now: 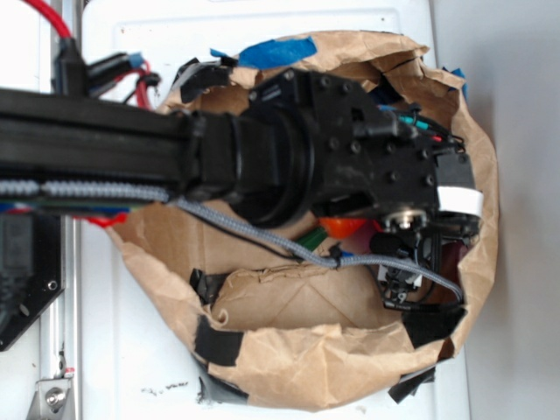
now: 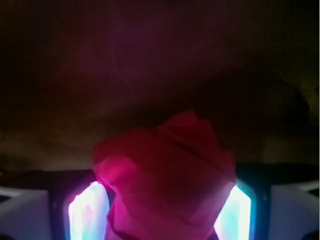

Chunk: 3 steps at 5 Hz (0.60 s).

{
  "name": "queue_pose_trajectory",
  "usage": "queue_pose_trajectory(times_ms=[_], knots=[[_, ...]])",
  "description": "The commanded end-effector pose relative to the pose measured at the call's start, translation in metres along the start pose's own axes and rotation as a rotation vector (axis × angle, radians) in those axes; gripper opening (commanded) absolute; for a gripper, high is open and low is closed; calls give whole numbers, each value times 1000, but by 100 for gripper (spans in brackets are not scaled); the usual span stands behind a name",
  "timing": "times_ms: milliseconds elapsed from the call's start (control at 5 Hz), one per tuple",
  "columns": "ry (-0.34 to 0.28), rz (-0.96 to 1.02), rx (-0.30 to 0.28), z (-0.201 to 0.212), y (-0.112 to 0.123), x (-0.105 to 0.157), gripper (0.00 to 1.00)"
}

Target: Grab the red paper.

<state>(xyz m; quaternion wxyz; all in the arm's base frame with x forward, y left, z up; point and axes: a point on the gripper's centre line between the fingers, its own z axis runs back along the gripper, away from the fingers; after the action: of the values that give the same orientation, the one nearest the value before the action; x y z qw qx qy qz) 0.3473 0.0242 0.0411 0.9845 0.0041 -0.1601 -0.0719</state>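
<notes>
Exterior: your arm (image 1: 289, 149) reaches into the paper bag (image 1: 289, 367), hiding the grip; orange carrot (image 1: 341, 227) peeks out beneath. Wrist: red paper (image 2: 165, 175) sits between both fingers (image 2: 89, 212), pressed at each side, so jaws look clamped on it.

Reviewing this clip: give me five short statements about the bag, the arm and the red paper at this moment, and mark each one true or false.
1. In the wrist view the red paper sits between the two glowing fingers. True.
2. The arm reaches into a white plastic bucket. False: it reaches into a crumpled brown paper bag.
3. Black tape patches are stuck on the bag's rim. True.
4. The exterior view shows the whole red paper lying outside the bag. False: the gripper covers that spot, and only an orange object peeks out under the arm.
5. A braided grey cable runs along the arm toward the gripper. True.
</notes>
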Motion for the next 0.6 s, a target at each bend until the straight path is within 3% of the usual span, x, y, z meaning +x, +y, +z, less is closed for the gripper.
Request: queue_pose_trajectory(times_ms=[0, 200, 400], knots=[[-33, -23, -16, 44, 4, 0, 0], [-35, -102, -128, 79, -4, -5, 0], [43, -67, -142, 123, -19, -7, 0]])
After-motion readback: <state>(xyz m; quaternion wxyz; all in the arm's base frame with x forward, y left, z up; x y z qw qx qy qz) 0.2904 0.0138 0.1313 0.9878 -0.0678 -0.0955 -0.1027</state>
